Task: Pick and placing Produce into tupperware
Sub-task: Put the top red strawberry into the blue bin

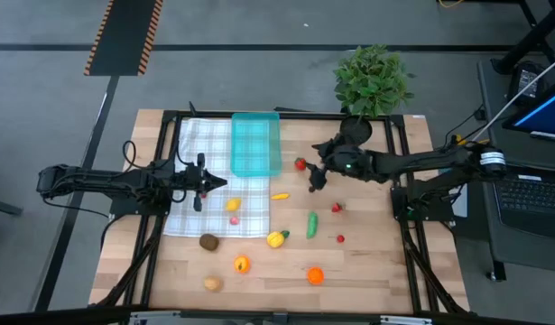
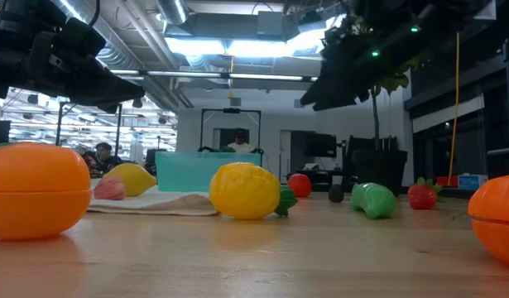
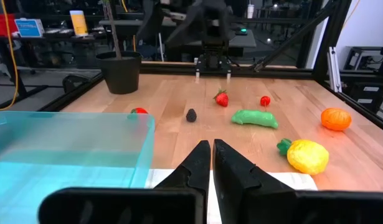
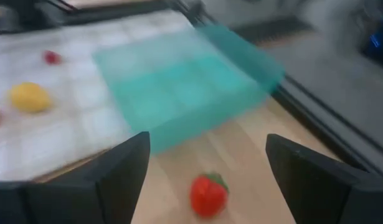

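Observation:
The teal tupperware (image 1: 255, 143) sits with its left part on the white checked cloth (image 1: 198, 149). The produce lies scattered: a red piece (image 1: 300, 164) on the wood just right of the tupperware, a yellow piece (image 1: 233, 205) on the cloth, a green elongated piece (image 1: 311, 224), a strawberry (image 1: 337, 208) and several others nearer the front. My right gripper (image 1: 313, 176) hovers open beside the red piece (image 4: 208, 194), which lies on the table below the gap between its fingers (image 4: 207, 155). My left gripper (image 1: 208, 185) is shut (image 3: 212, 144) above the cloth, next to the tupperware (image 3: 66, 146).
A potted green plant (image 1: 372, 81) stands at the far edge behind my right arm. Black frame rails run along both table sides. Orange pieces (image 1: 315, 275) and brown pieces (image 1: 208, 241) lie toward the near edge. A person sits in the room beyond the table (image 2: 237, 142).

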